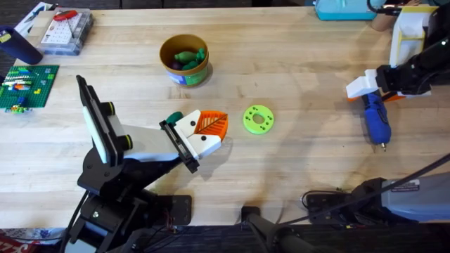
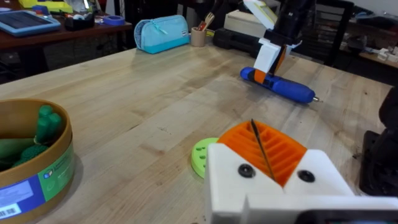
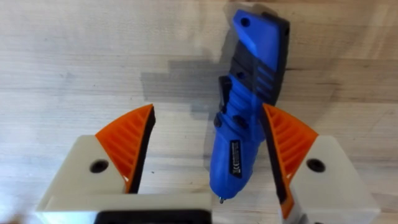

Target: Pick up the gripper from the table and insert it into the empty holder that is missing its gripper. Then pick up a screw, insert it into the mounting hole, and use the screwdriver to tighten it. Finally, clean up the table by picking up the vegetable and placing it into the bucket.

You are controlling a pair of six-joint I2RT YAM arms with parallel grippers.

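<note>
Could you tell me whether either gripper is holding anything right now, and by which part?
Nothing is held. The right gripper is open, straddling the screwdriver on the table. The left gripper is shut on nothing.

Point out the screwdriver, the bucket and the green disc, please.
screwdriver (image 1: 375, 119), overhead view, on the middle of its blue handle.
bucket (image 1: 187, 74), overhead view, on its tan side wall.
green disc (image 1: 258, 119), overhead view, on its flat top face.

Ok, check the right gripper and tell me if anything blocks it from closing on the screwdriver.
Nothing visible does. The right gripper is open directly over the screwdriver, which lies on the bare table between the orange pads, nearer one pad than the other. The green disc lies well off to the side.
</note>
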